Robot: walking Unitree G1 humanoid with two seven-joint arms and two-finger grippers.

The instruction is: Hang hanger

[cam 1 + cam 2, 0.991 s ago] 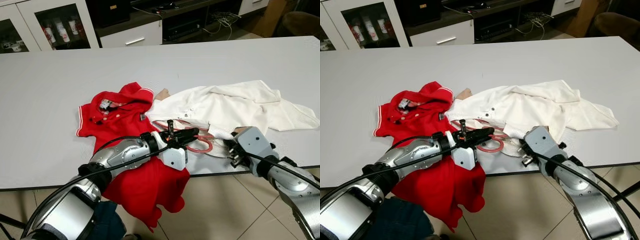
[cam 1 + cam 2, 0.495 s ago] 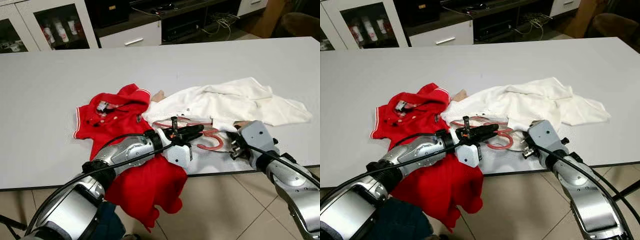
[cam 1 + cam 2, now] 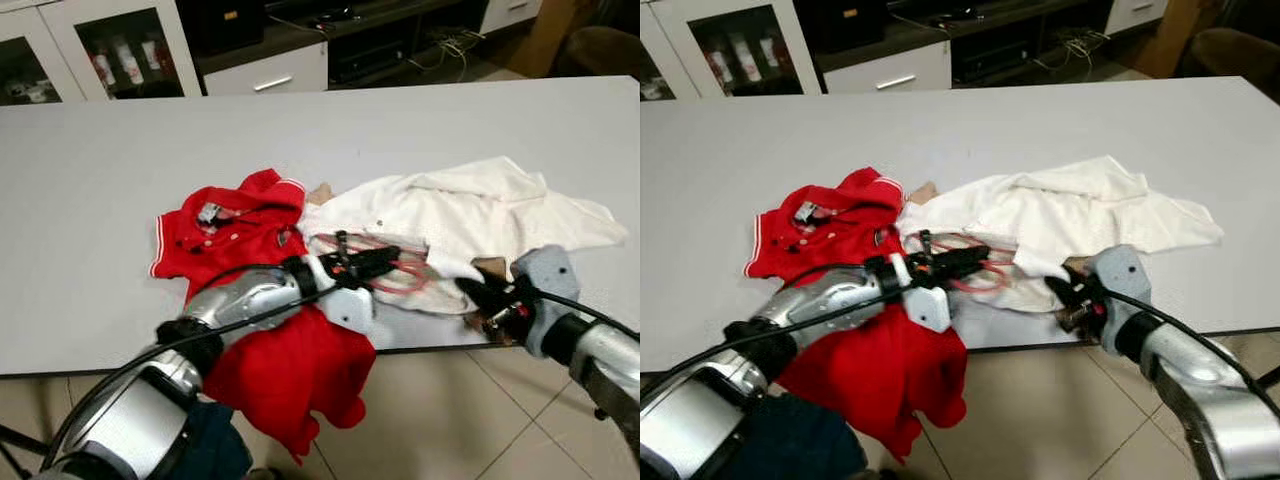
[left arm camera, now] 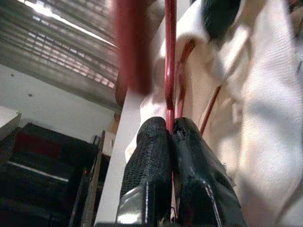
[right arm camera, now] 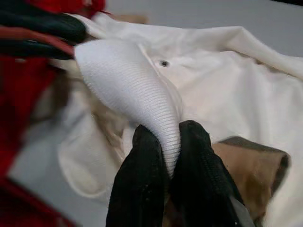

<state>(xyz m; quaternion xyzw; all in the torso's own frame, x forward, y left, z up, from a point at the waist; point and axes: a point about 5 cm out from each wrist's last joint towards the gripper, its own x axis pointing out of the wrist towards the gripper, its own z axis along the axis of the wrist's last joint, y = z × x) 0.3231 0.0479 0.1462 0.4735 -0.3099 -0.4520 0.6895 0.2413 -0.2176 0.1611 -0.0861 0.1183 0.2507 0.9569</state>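
— Just ahead of my left gripper (image 3: 392, 262), the red hanger (image 3: 385, 272) is sliding in under the white shirt (image 3: 470, 210), and my fingers are clamped tight on its thin wire. A second ago that hanger was already in my left gripper, resting partly on the shirt; now most of it is sitting against the cloth, with white fabric covering its far end.

— And your right gripper (image 5: 163, 142)?

— It's pinching the ribbed collar (image 5: 132, 90) of the white shirt, fingers squeezed on a fold of it. Compared with half a second back, I'm raising that gripper a little and turning it, so the neck opening is lifting and turning to face my left gripper.

— So what does that mean for the job?

— I'm judging that the hanger is starting to go into the neck of the shirt, which has to come before any hanging up. It isn't seated: I can't tell whether the far arm of the hanger is inside the shirt or only beneath it.

— Anything in the way?

— The red shirt (image 3: 240, 235) is lying under my left forearm and drooping over the table edge beside it. It's close to the hanger, so I'm watching for a snag.
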